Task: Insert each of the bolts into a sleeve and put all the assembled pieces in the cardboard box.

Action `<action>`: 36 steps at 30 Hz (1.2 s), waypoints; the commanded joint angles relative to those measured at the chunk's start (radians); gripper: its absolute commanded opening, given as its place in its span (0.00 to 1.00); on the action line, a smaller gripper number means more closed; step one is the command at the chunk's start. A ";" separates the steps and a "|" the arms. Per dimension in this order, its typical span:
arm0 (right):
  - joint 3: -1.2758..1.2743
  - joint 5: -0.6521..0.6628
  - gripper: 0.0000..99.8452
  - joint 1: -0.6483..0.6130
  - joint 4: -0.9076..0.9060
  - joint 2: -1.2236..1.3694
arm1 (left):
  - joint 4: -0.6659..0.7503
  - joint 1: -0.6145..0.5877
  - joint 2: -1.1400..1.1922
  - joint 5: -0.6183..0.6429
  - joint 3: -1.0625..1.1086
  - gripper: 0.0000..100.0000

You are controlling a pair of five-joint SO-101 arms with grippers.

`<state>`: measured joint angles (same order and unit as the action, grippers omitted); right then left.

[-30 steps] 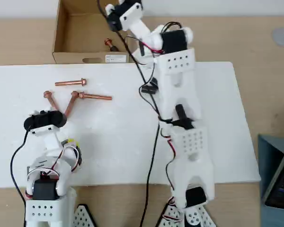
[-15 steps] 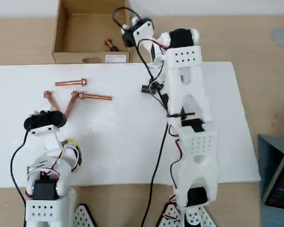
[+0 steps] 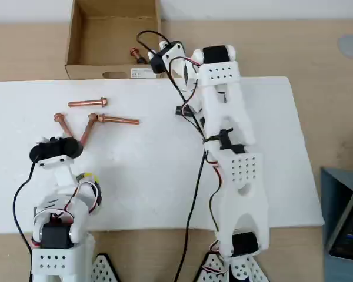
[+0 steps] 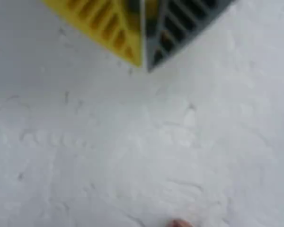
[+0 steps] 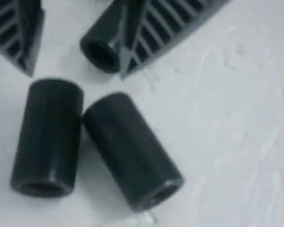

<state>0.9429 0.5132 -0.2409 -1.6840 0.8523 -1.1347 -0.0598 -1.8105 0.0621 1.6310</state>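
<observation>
The cardboard box [image 3: 72,41] is seen at upper L of the high view, w/ one assembled piece [image 3: 136,56] lying inside near its front R corner. Four copper bolts [image 3: 87,103] are left loose on the white foam mat [image 3: 141,176], L of centre, just below the box; two of them are angled together in a V, heads apart. The L arm [image 3: 57,194] is parked at lower L. The L gripper [image 4: 144,64] is held tips-together over bare mat, w/ nothing between its yellow and dark fingers. The R arm [image 3: 235,176] is stretched from bottom centre up to the box's front R corner. The R gripper [image 5: 75,71] is spread apart, clamped on nothing, over three black sleeves [image 5: 47,137] lying on the mat. One sleeve lies between the fingers, against one of them, and the other two lie side by side, touching.
</observation>
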 commanded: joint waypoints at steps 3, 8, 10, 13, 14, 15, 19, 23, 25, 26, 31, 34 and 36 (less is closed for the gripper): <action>0.004 0.043 0.14 0.010 0.043 0.004 | 0.012 -0.011 -0.008 0.000 -0.006 0.00; 0.004 0.048 0.14 0.010 0.083 0.030 | 0.012 -0.011 -0.008 0.000 -0.006 0.00; 0.004 0.055 0.14 0.010 0.087 0.045 | 0.012 -0.011 -0.008 0.000 -0.006 0.00; 0.004 0.058 0.14 0.010 0.106 0.067 | 0.012 -0.011 -0.008 0.000 -0.006 0.00; 0.004 0.058 0.14 0.010 0.114 0.073 | 0.012 -0.011 -0.008 0.000 -0.006 0.00; 0.004 0.058 0.14 0.010 0.118 0.079 | 0.012 -0.011 -0.008 0.000 -0.006 0.00; 0.004 0.058 0.14 0.010 0.138 0.108 | 0.012 -0.011 -0.008 0.000 -0.006 0.00; 0.027 0.058 0.14 0.010 0.143 0.147 | 0.012 -0.011 -0.008 0.000 -0.006 0.00; 0.058 0.058 0.14 0.010 0.135 0.170 | 0.012 -0.011 -0.008 0.000 -0.006 0.00; 0.071 0.058 0.14 0.010 0.133 0.182 | 0.012 -0.011 -0.008 0.000 -0.006 0.00; 0.151 0.060 0.04 0.010 0.084 0.223 | 0.012 -0.011 -0.008 0.000 -0.006 0.00; 0.199 0.078 0.01 0.010 0.037 0.237 | 0.012 -0.011 -0.008 0.000 -0.006 0.00; 0.231 0.078 0.01 0.008 0.006 0.239 | 0.012 -0.011 -0.008 0.000 -0.006 0.00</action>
<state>1.1331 0.5808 -0.2363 -1.6303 1.0902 -1.1347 -0.0598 -1.8105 0.0621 1.6310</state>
